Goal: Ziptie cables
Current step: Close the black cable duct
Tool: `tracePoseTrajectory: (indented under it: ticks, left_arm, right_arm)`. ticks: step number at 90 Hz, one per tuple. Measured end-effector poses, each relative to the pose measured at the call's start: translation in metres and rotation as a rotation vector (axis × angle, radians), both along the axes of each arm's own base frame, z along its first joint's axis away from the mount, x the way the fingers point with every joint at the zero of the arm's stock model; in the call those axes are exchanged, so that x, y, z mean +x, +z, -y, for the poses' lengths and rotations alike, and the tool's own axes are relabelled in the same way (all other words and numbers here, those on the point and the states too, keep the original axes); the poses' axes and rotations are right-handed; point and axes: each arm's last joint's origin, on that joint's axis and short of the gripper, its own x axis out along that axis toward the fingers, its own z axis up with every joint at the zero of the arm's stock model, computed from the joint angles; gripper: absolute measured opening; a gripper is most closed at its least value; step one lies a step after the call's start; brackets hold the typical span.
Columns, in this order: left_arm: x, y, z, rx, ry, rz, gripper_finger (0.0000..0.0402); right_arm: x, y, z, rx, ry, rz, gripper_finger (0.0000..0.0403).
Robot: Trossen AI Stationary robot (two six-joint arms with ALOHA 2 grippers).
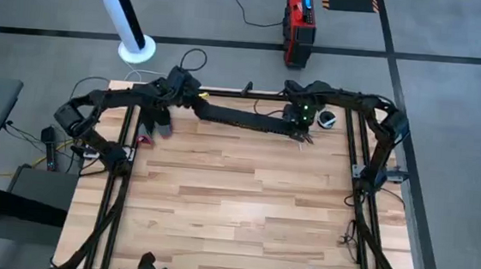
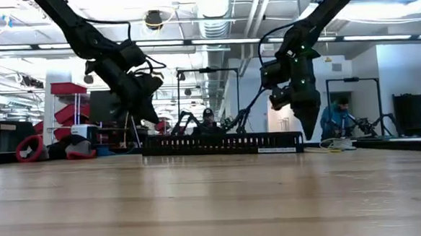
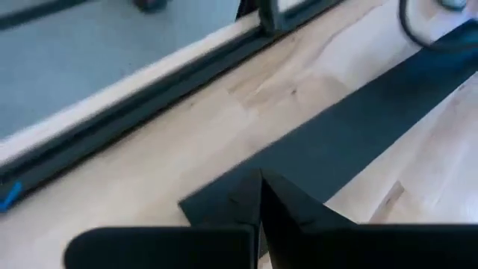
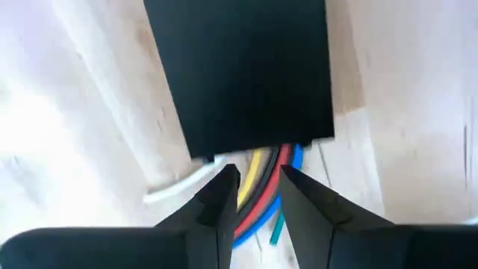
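Black channel (image 1: 246, 119) lies along the far edge of the wooden bench (image 1: 234, 211) in the high view, left hand (image 1: 162, 127) at its left end, right hand (image 1: 305, 138) at its right end.

Low view: both hands hang just above the channel; open-plan workshop behind, a person seated far off.

Left wrist: fingers pressed together, nothing betw. them, over a flat black strip (image 3: 351, 134).

Right wrist: fingers parted, straddling the cables (image 4: 261, 190) poking from under the strip. I judge we're at the gather step; next, close on the bundle w/o losing the white strand.
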Motion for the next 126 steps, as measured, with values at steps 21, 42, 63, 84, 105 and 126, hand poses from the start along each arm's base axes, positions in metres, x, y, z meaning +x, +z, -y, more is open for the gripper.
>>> tracePoseTrajectory:
  ticks: [21,42,63,84,105,126]
  left_arm:
    - [0.003,0.006,-0.006,0.115,-0.058,0.033,0.0]
    - [-0.005,0.007,-0.013,0.189,-0.097,-0.013,0.0]
    - [-0.007,-0.003,-0.02,0.182,-0.128,-0.032,0.0]
    - [0.006,-0.029,-0.038,0.097,-0.138,-0.062,0.0]
    - [0.022,-0.039,-0.043,-0.005,-0.221,-0.029,0.0]
    - [0.026,-0.038,-0.025,-0.091,-0.263,-0.089,0.0]
  right_arm:
    - [-0.009,0.0,0.004,-0.105,0.006,-0.154,0.0038]
    - [-0.008,0.001,0.024,-0.241,-0.013,-0.073,0.0007]
    - [-0.002,0.004,0.044,-0.264,-0.053,0.166,0.0001]
    - [0.011,-0.001,0.035,-0.247,0.001,0.269,0.0]
    - [0.02,-0.003,0.025,-0.198,0.035,0.317,0.0]
    - [0.019,-0.004,0.023,-0.166,0.027,0.315,0.0]
